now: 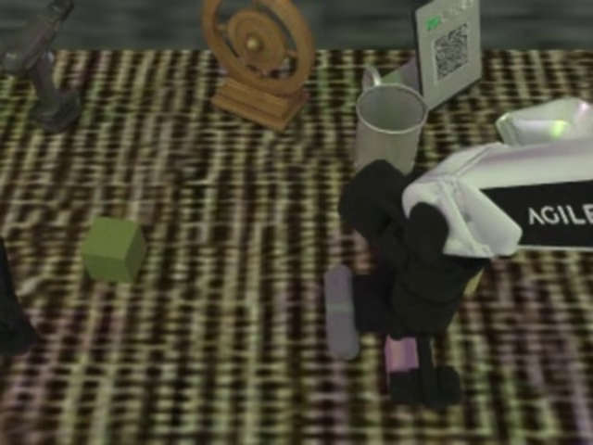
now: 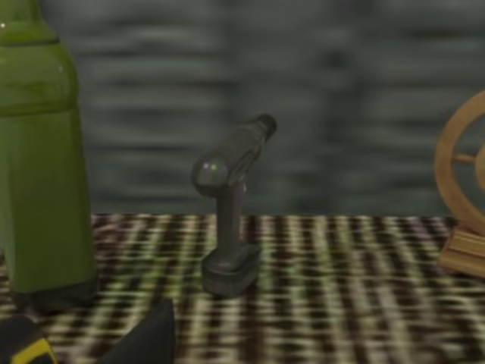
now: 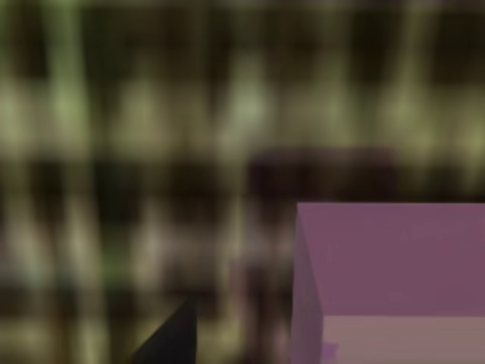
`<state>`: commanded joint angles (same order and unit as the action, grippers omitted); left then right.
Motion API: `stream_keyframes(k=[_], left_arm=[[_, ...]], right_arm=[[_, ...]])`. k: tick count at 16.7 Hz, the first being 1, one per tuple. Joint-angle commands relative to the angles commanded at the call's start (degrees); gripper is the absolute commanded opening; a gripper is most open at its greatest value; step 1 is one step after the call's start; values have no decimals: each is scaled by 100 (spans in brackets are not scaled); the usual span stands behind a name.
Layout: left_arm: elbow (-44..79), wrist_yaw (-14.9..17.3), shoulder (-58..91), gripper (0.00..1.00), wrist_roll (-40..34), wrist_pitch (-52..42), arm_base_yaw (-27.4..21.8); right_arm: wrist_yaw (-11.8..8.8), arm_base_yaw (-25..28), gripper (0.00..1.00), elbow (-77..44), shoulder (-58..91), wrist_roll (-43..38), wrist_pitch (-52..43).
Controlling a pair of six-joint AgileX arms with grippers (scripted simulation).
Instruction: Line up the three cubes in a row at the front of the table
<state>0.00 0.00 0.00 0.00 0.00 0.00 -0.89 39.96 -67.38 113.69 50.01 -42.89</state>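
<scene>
A small pale pink cube (image 1: pixel 400 354) lies on the striped table (image 1: pixel 232 278) near the front, right of centre. My right gripper (image 1: pixel 424 385) hangs low over it, open, its dark fingers just beside the cube. In the right wrist view the pink cube (image 3: pixel 394 265) fills one corner and sits off to the side of one dark fingertip (image 3: pixel 170 341), not between the fingers. A larger green cube (image 1: pixel 113 248) rests at the left, apart from both arms. My left gripper (image 1: pixel 7 320) stays parked at the left edge, open, with one finger (image 2: pixel 148 337) showing. A third, yellow cube is partly in view behind the right arm.
A grey-lilac oblong object (image 1: pixel 341 311) is part of the right arm. At the back stand a wooden wheel (image 1: pixel 255 56), a grey cup (image 1: pixel 389 125), a QR sign (image 1: pixel 449 42) and a drill (image 1: pixel 42 74). A green bottle (image 2: pixel 38 152) stands near the left gripper.
</scene>
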Motion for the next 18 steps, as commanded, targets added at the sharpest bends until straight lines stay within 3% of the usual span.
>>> stream_keyframes(k=[7, 13, 18], left_arm=[[0, 0, 0, 100, 0, 0, 0], [0, 0, 0, 100, 0, 0, 0], [0, 0, 0, 100, 0, 0, 0]], right_arm=[[1, -5, 100, -75, -46, 6, -100], [-7, 20, 100, -708, -553, 38, -1316], [-4, 3, 100, -805, -650, 37, -1473]])
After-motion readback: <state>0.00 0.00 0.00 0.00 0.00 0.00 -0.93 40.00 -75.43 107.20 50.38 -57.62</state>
